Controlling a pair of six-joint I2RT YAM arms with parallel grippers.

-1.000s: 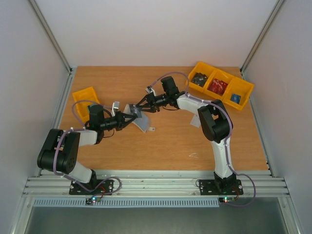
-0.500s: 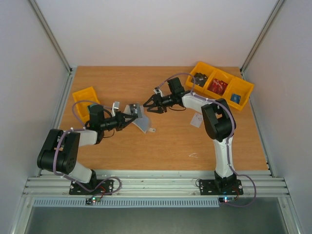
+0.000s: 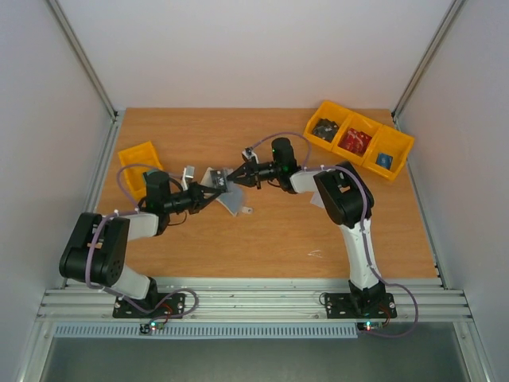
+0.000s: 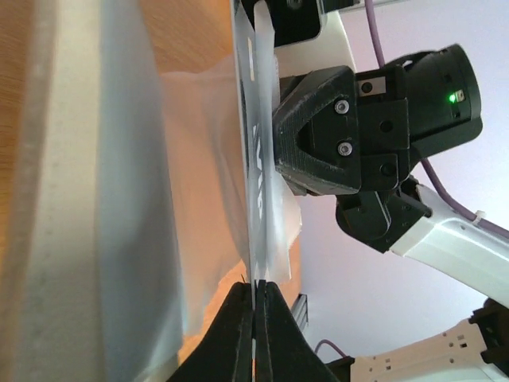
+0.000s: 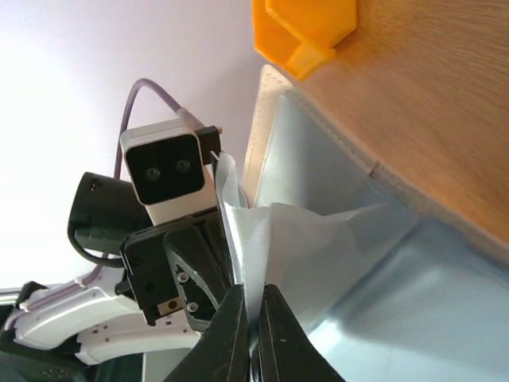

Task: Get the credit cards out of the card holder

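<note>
The card holder (image 3: 229, 200) is held up off the table between both arms, opened out, grey outside and pale blue-grey inside (image 5: 334, 183). My left gripper (image 3: 211, 191) is shut on a thin pale edge of it (image 4: 256, 199), its jaws (image 4: 255, 290) closed flat. My right gripper (image 3: 236, 178) meets it from the other side and is shut (image 5: 255, 306) on a thin, pale, crumpled sheet (image 5: 294, 247) that sticks out of the holder. I cannot tell if that sheet is a card or a pocket. No red card is in view.
Three joined yellow bins (image 3: 362, 137) with dark, red and blue items stand at the back right. A single yellow bin (image 3: 139, 161) stands at the left. A small pale tab sticks out from the lower edge of the holder, and pale scraps (image 3: 316, 255) lie near the front.
One second ago my right gripper was at the holder. It then pulled away to the right, open. Now it is back at the holder and shut. The left arm has held still.
</note>
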